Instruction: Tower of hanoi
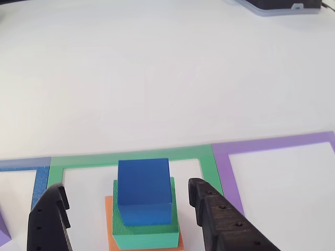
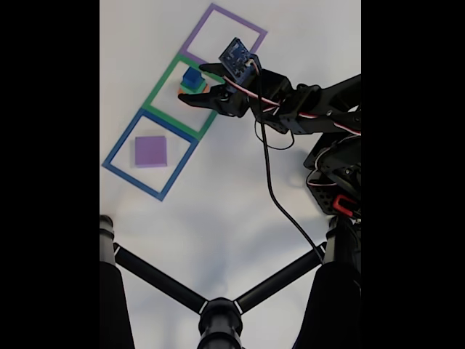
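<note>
Beside purple block (image 2: pixel 150 150): three-block stack (image 1: pixel 144 209)

Blue (image 2: pixel 150 155), green (image 2: pixel 182 98) and purple tape squares (image 2: pixel 222 39) on a white table (image 2: pixel 240 211); black tripod legs (image 2: pixel 218 294)

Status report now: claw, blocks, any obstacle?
Claw open, fingers either side of blue block. Blue on green block on orange block, inside green outline. Purple block apart in blue outline. No obstacle seen.
</note>
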Controlling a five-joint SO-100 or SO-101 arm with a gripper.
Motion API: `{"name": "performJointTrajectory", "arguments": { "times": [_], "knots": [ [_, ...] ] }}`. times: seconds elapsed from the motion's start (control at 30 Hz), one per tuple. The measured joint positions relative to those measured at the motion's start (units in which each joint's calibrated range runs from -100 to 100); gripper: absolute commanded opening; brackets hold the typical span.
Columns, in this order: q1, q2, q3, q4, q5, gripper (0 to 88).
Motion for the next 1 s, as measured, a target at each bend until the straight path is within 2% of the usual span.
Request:
{"name": "performJointTrajectory", "arguments": {
  "times": [1.0],
  "knots": [
    [-1.65, 3.19, -2.41, -1.35, 0.0, 4.1]
  ]
}}
